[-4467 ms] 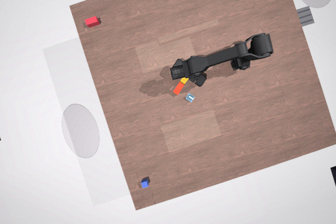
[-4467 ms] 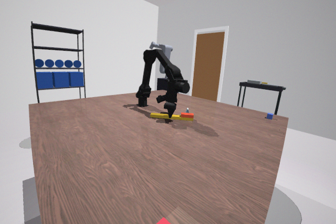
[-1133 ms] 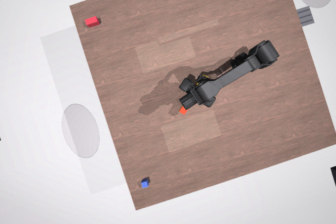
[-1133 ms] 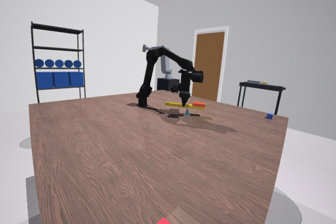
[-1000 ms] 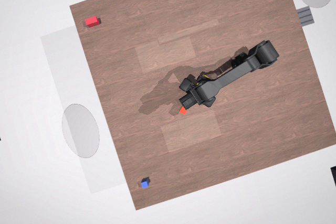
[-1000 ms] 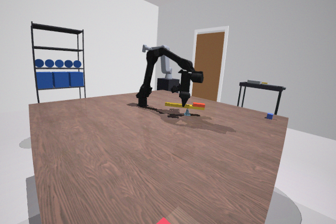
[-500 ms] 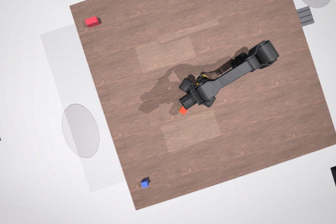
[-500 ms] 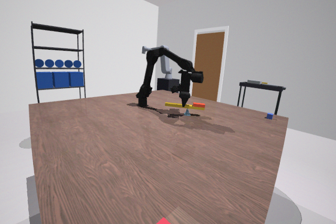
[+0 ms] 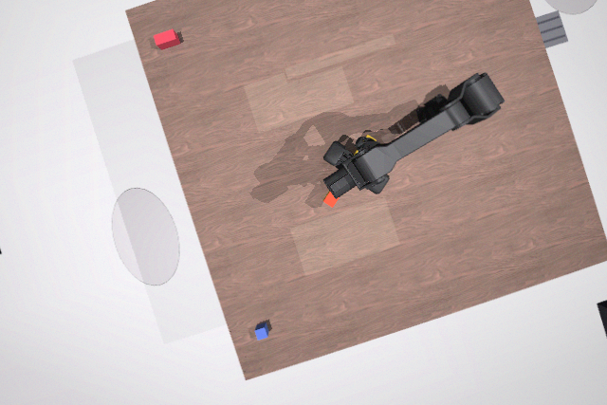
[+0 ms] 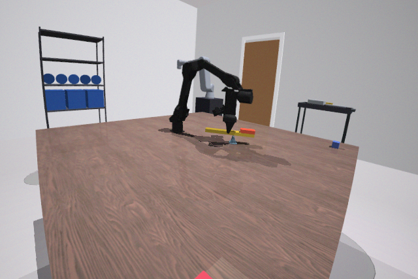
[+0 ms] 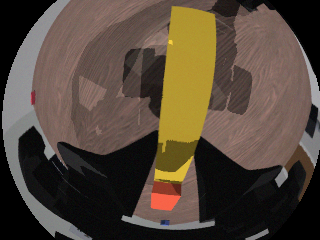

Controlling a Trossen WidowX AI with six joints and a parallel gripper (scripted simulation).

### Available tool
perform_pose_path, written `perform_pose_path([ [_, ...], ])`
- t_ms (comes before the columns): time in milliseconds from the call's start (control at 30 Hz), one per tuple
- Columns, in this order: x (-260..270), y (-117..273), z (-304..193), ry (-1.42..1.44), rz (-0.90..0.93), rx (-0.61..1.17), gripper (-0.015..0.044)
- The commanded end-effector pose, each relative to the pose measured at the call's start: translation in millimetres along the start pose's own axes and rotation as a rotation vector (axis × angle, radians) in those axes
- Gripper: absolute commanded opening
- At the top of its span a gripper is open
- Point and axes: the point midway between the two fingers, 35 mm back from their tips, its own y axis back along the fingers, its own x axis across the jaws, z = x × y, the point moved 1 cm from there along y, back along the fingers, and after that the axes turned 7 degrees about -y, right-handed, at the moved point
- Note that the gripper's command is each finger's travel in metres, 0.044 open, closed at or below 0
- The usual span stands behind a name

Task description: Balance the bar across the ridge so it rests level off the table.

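Yellow bar (image 9: pixel 371 138) (image 10: pixel 217 131) (image 11: pixel 187 75), one, in claw (image 10: pixel 229 131) (image 11: pixel 178 138); one ridge (image 10: pixel 232 140) below, seemingly touching.

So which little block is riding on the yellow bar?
The orange-red block, on one end of the bar; the blue and red ones sit on the table.

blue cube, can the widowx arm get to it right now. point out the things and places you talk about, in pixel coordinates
Probably not yet: its end effector (image 10: pixel 228 131) (image 11: pixel 178 138) is shut on the yellow bar (image 10: pixel 215 131) (image 11: pixel 187 75), though nothing visible stands between it and the blue cube (image 9: pixel 262 330) (image 10: pixel 335 144) (image 11: pixel 165 222).

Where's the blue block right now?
In the top view the blue block sits near the table's bottom-left corner; in the exterior view it's near the right edge, right of the yellow bar.
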Motion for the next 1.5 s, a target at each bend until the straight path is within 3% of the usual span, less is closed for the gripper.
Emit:
perform_pose_path([
  [0, -0.5, -0.4, -0.7, -0.004, -0.005, 0.003, 0.0],
  [1467, -0.6, -4.0, -0.8, -0.004, -0.005, 0.003, 0.0],
])
